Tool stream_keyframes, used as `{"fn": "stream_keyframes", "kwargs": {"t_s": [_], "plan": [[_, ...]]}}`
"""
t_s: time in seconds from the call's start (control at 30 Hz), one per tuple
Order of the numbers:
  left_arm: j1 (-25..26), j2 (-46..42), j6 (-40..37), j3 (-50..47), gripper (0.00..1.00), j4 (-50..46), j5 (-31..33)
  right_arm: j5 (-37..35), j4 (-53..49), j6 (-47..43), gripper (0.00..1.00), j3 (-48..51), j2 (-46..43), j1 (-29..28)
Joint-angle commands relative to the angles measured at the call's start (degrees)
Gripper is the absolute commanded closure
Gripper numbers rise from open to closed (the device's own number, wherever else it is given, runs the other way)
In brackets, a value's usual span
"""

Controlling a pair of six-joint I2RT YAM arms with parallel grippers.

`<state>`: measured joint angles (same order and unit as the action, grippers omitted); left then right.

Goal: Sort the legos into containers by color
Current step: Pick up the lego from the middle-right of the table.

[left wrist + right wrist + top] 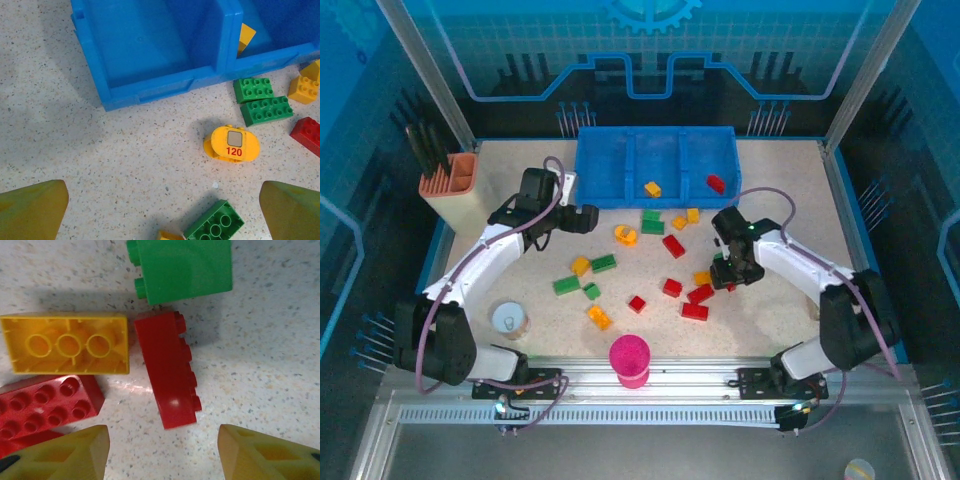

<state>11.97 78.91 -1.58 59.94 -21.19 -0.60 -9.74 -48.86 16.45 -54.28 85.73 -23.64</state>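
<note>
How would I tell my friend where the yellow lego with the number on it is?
Find the long blue plastic tray at the table's far side. On the speckled tabletop just in front of it, beside two green studded bricks, lies the rounded yellow brick. It alone has an oval face with a grey square and a red 120.

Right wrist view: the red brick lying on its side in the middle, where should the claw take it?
I would come straight down and pinch the red brick across its lower half, stud side to flat side. There bare table lies on both flanks; higher up, the upturned yellow brick and green brick crowd it.
</note>
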Motion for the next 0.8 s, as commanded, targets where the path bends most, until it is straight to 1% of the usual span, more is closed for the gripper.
{"fn": "stream_keyframes", "kwargs": {"t_s": [0.0,0.1,0.2,0.3,0.4,0.47,0.53,0.67,0.77], "plan": [[0.4,-0.8,-0.7,1.5,0.01,-1.5,1.2,-1.7,0.8,-0.9,0.4,-1.6,4.1,0.6],[0.6,-1.5,-0.6,1.2,0.01,-1.4,1.7,-2.3,1.2,-1.3,0.41,-2.0,6.7,0.9],[0.7,-1.9,-0.7,0.8,0.01,-1.4,2.5,-1.8,1.8,-1.9,0.46,-2.1,8.3,1.1],[0.7,-1.7,-0.9,0.9,0.01,-1.5,2.8,-1.5,2.5,-2.4,0.55,-2.1,9.9,1.3],[0.7,-1.7,-1.2,1.1,0.01,-1.7,3.0,-1.3,2.9,-2.9,0.67,-2.3,11.2,1.4],[0.7,-1.7,-1.5,1.1,0.01,-1.7,3.3,-1.3,2.4,-3.1,0.73,-2.7,11.0,1.5],[0.7,-1.6,-1.7,1.1,0.01,-1.7,3.4,-1.2,0.6,-3.1,0.78,-3.6,9.1,1.9],[0.7,-1.2,-1.9,1.2,0.01,-1.4,3.3,-0.7,-2.9,-3.0,0.8,-9.0,2.3,4.5],[0.7,-0.8,-2.1,1.4,0.01,-1.5,3.2,-0.8,-2.5,-5.3,0.8,-17.0,1.9,6.9]]}}
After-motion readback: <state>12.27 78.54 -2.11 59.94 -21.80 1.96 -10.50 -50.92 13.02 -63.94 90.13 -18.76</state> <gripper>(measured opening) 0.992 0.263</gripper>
